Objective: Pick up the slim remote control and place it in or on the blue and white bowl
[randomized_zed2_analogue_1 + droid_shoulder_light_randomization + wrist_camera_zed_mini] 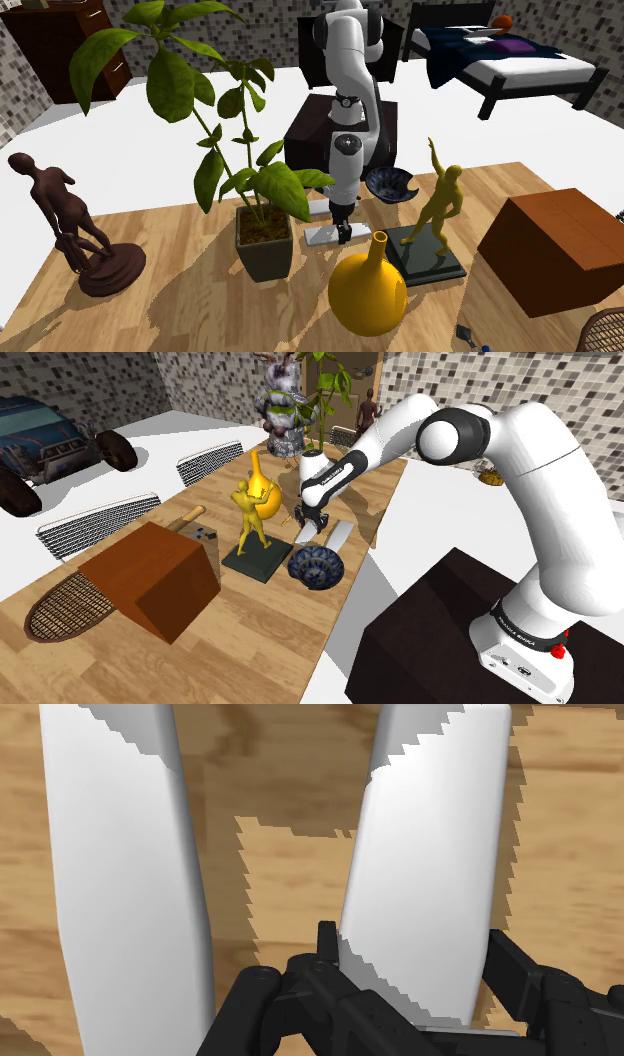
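On the shoulder view's left, a wooden racket lies on the wooden table (260, 652). Next to it stands a plain brown box (150, 580) with sharp edges. Then comes a shiny golden figure (250, 512) on a dark square base, and behind it a smooth round yellow vase (266, 497) with a narrow neck. A dark pot (265, 245) holds soil and a leafy plant. The black gripper (306, 528) is low over the table. Its fingers (510, 969) are closed against the long edges of the slim white remote (425, 874). The remote is outside the patterned blue and white bowl (316, 565), just beside it. A second white bar (130, 864) lies next to the remote.
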`<act>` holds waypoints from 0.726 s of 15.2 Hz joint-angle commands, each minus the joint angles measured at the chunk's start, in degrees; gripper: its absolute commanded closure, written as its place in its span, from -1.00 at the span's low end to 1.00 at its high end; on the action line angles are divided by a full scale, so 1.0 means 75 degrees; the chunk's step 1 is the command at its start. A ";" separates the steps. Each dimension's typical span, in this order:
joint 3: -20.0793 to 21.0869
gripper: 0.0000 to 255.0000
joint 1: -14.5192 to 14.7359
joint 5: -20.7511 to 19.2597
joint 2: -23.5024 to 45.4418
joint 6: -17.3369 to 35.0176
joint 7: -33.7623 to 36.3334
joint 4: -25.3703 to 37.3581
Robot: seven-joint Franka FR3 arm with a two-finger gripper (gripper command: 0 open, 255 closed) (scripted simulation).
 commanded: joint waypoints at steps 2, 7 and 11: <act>0.0011 1.00 -0.0008 0.0008 -0.0087 -0.0043 -0.0004 -0.0043; 0.0066 1.00 -0.0050 0.0054 -0.0496 -0.0299 -0.0029 -0.0197; 0.0109 1.00 -0.0082 0.0095 -0.0808 -0.0520 -0.0052 -0.0288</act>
